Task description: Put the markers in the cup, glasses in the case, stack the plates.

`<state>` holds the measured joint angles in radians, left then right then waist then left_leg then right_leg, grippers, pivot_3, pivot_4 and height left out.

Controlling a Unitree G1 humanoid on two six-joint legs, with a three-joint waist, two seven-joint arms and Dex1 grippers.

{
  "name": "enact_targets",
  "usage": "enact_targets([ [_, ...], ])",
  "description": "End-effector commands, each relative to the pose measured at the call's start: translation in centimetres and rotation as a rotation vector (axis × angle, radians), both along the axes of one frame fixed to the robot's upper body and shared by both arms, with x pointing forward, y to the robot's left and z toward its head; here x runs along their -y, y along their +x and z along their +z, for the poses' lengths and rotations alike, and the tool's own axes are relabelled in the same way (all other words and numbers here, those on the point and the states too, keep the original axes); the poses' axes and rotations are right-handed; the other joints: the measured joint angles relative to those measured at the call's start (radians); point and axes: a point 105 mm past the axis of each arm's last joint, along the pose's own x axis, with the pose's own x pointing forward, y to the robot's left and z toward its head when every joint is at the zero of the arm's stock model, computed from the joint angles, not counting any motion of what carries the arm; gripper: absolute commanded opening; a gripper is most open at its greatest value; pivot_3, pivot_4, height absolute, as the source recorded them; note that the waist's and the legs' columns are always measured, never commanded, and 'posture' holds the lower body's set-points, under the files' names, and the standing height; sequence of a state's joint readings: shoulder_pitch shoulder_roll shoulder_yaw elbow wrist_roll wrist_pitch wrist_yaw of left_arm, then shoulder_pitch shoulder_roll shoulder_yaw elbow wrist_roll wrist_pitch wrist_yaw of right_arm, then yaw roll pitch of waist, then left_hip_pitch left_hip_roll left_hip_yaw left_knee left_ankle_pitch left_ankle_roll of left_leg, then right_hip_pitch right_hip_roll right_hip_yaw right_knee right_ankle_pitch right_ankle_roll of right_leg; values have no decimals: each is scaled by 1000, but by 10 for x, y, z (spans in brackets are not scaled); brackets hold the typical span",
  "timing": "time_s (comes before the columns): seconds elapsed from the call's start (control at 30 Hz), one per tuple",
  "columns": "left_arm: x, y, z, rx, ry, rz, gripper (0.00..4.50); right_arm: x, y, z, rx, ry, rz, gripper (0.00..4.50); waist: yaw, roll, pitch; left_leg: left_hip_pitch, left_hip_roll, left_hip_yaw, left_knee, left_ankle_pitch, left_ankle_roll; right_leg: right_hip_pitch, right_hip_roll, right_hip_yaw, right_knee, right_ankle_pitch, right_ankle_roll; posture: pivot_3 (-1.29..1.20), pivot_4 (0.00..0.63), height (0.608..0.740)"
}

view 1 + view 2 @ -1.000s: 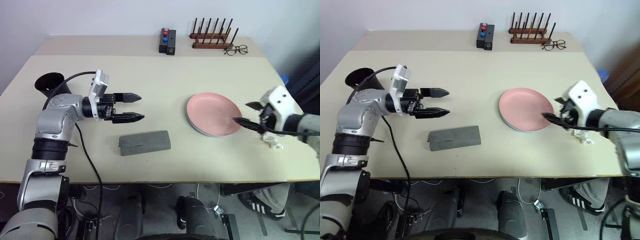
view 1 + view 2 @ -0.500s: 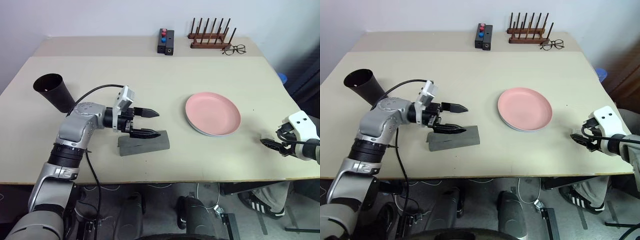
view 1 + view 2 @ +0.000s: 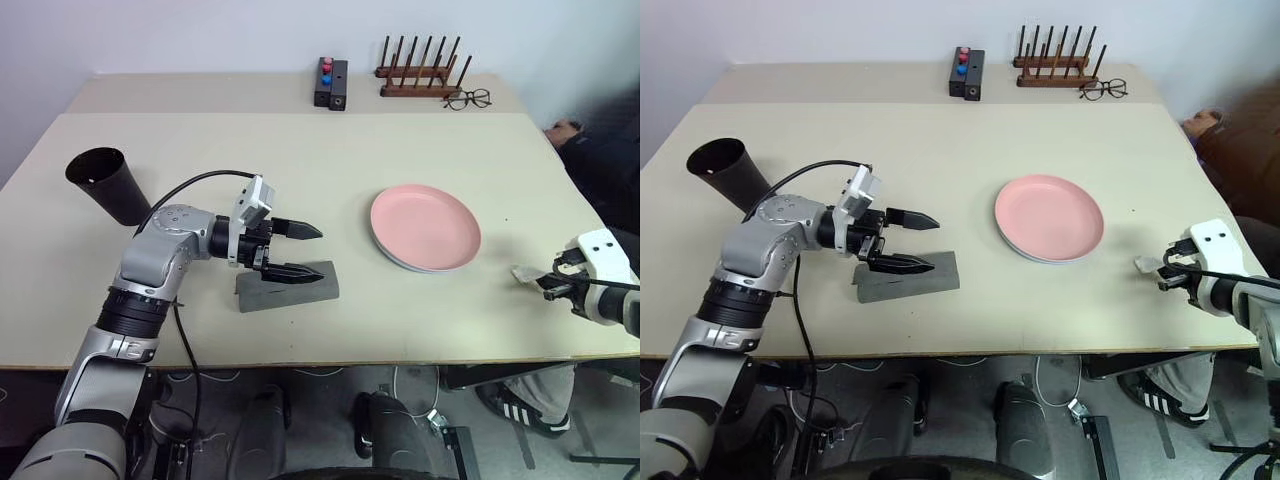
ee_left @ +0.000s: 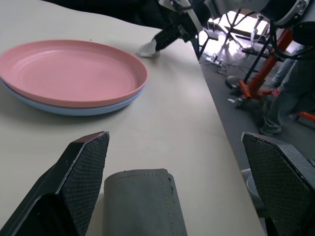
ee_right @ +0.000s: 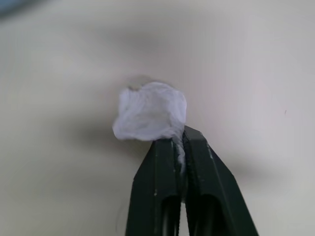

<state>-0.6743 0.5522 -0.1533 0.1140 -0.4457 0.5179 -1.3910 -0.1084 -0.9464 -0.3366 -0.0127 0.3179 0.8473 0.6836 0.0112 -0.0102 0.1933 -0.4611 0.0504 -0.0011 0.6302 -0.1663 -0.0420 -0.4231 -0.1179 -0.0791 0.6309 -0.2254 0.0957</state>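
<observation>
Pink plate (image 3: 426, 225) atop light-blue plate (image 4: 59, 108)

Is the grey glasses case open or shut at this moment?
Shut. The case lies flat on the table with its lid down; the left claw, open, straddles its end.

- Table (image 3: 300, 160): pale beige.
- Plates (image 3: 426, 228): pink over light blue.
- Case (image 3: 288, 287): grey.
- Cup (image 3: 108, 183): matte black.
- Wad (image 5: 150, 111) in right gripper (image 5: 179, 142): white; fingers black.
- Rack (image 3: 422, 70): brown, dark pegs.
- Box (image 3: 334, 83): black, red and blue tops.
</observation>
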Motion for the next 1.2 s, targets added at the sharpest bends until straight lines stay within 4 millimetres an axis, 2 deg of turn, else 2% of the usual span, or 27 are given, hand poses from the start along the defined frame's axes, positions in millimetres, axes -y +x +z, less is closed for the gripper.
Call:
enact_targets([
  [0.03,-7,7,9,55,-18,49,4500,-33,13,42,145,50,132,58,-1,0,0,0,0,0,0,0,0,0,0,0,0,0,0,0,150,740],
  [0.17,-21,35,15,166,-43,223,4500,-68,26,76,269,69,244,58,1,0,0,0,0,0,0,0,0,0,0,0,0,0,0,0,150,740],
  [0.27,-30,44,15,198,-55,303,4500,-95,36,93,371,92,329,58,3,-1,0,0,0,0,0,0,0,0,0,0,0,0,0,0,150,740],
  [0.33,-34,43,13,189,-59,314,4500,-118,41,93,399,164,383,58,3,-1,0,-1,0,-1,0,0,0,0,0,0,-1,0,0,0,150,740],
  [0.37,-36,42,12,185,-62,316,4500,-130,44,86,388,205,399,58,2,-1,0,-1,0,-1,0,0,0,0,0,0,-1,0,0,0,150,740],
  [0.47,-40,34,9,161,-67,306,4500,-158,44,57,302,241,461,928,1,-1,0,-1,0,-1,0,0,0,0,0,0,0,1,2,0,150,740],
  [0.5,-42,31,9,156,-67,305,4500,-161,45,50,284,241,463,1404,1,0,0,-1,0,0,-1,0,0,0,0,0,0,1,2,0,150,740],
  [0.63,-54,25,9,148,-60,338,4500,-139,54,31,236,148,413,3461,3,0,0,-1,0,0,0,0,0,0,0,0,0,1,1,0,150,740],
  [0.7,-60,23,8,150,-54,355,4500,-130,57,34,251,80,427,4429,3,0,0,-1,0,0,0,0,0,0,0,0,0,0,0,0,150,740],
  [0.73,-62,22,8,150,-53,357,4500,-129,58,41,279,56,450,4429,2,0,0,-1,0,0,0,0,0,0,0,0,0,0,0,0,150,740],
  [0.87,-70,16,14,143,-84,348,4500,-131,62,89,423,180,474,4429,-5,0,1,0,0,0,-1,0,0,-1,0,0,0,0,0,0,150,740],
  [0.97,-80,13,20,147,-107,344,4500,-146,46,117,505,311,600,4429,-5,0,1,0,0,0,-2,0,0,-1,0,0,0,1,1,0,150,740],
  [1.0,-83,12,21,147,-113,347,4500,-152,37,119,513,334,662,4429,-3,0,1,0,0,0,-2,0,0,-1,0,0,0,1,2,0,150,740],
  [1.07,-93,8,24,134,-133,342,4500,-163,14,106,456,310,802,4429,3,0,0,0,0,0,-3,0,0,-1,0,0,0,1,3,0,150,740],
  [1.13,-99,5,25,105,-159,349,4500,-156,-4,94,444,315,882,4429,10,0,0,-1,0,-1,-4,0,0,-1,0,-1,-1,0,3,0,150,740],
  [1.2,-110,-1,24,75,-182,357,4500,-150,-12,96,487,349,908,4429,6,0,0,-1,0,0,-2,0,0,1,0,-1,-2,-1,1,0,150,740],
])
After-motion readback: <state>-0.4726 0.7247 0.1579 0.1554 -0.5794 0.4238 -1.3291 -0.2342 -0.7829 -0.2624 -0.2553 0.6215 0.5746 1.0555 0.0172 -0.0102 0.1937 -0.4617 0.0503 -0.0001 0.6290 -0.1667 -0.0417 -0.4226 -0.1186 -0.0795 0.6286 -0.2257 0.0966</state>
